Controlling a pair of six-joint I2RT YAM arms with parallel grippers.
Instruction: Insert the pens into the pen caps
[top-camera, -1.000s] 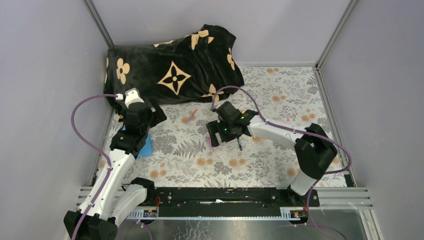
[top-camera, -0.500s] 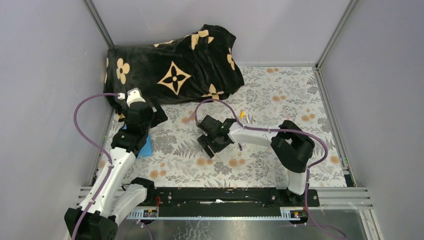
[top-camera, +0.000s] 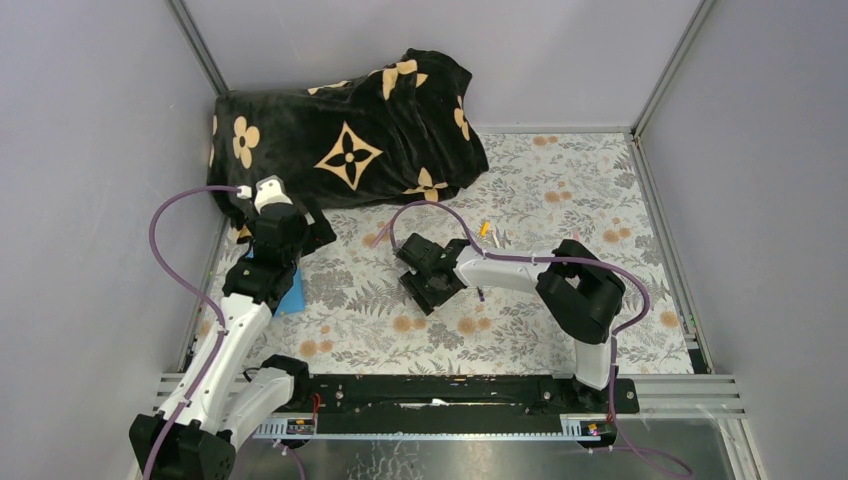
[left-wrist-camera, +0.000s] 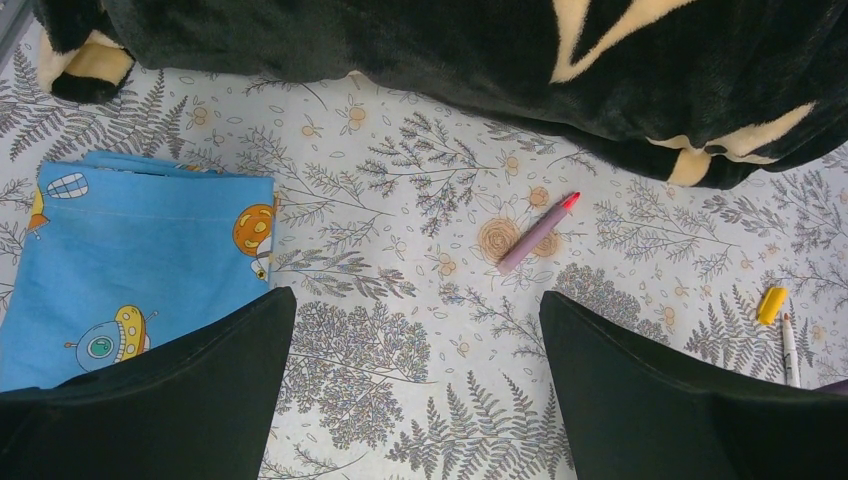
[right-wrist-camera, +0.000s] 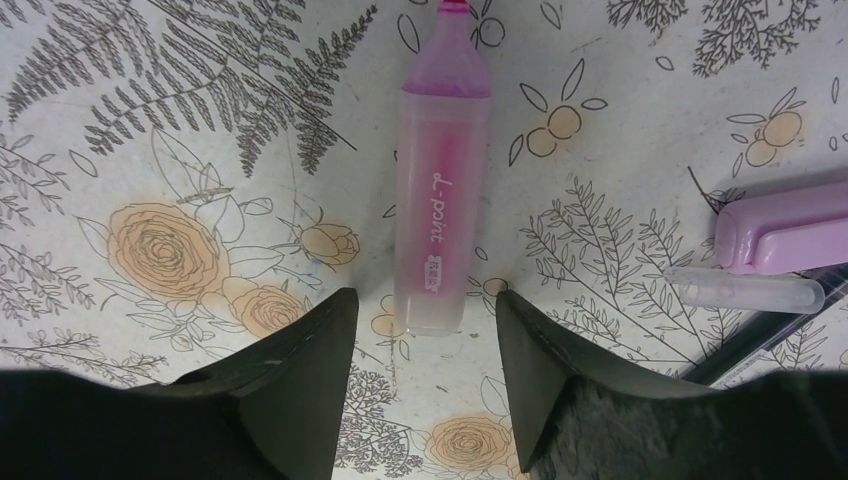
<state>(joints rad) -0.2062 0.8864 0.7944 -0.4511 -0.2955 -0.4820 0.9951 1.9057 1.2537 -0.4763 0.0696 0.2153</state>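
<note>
Fern-and-rose printed counter (top-camera: 600, 200). Lying on it: a black flowered blanket (top-camera: 350, 140) at the back left, a blue cartoon cloth (left-wrist-camera: 130, 260), a pink highlighter (right-wrist-camera: 442, 200), a lilac cap (right-wrist-camera: 790, 230) and a yellow cap (left-wrist-camera: 770, 304).

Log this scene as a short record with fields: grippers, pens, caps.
left gripper: open, empty, over the tablecloth
right gripper: open, jaws either side of the pink pen, not gripping
beside pink pen: lilac cap, clear cap, dark pen
left wrist view: red-tipped pen, yellow cap, white pen, blue cloth, black blanket
pens capped: none seen
</note>
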